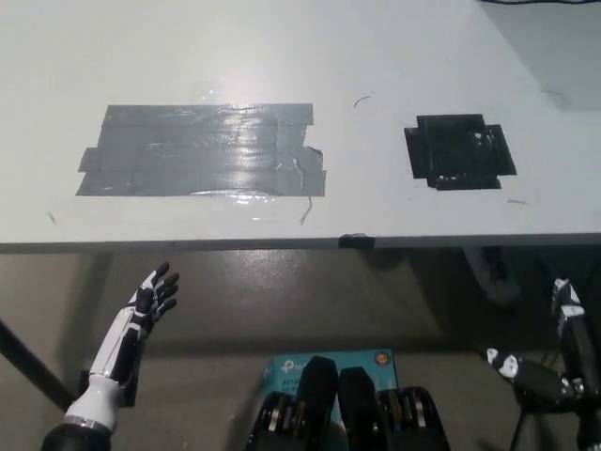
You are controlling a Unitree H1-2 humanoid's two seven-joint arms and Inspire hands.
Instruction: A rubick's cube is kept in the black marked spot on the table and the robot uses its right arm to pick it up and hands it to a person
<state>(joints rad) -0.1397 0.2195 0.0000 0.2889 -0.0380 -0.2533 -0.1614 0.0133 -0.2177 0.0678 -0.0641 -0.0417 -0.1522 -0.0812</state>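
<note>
The black marked spot [460,152] on the white table [282,56] lies bare; no Rubik's cube shows anywhere in the head view. My black right hand [554,362] hangs low at the bottom right, below and in front of the table's front edge, fingers spread and holding nothing. My white left hand [150,301] rests at the lower left, also under the table edge, open with its fingers apart. No person is in view.
A wide patch of grey tape [202,150] covers the table's left middle. A small black tab [357,241] sits on the front edge. A blue box [329,362] lies on the floor below.
</note>
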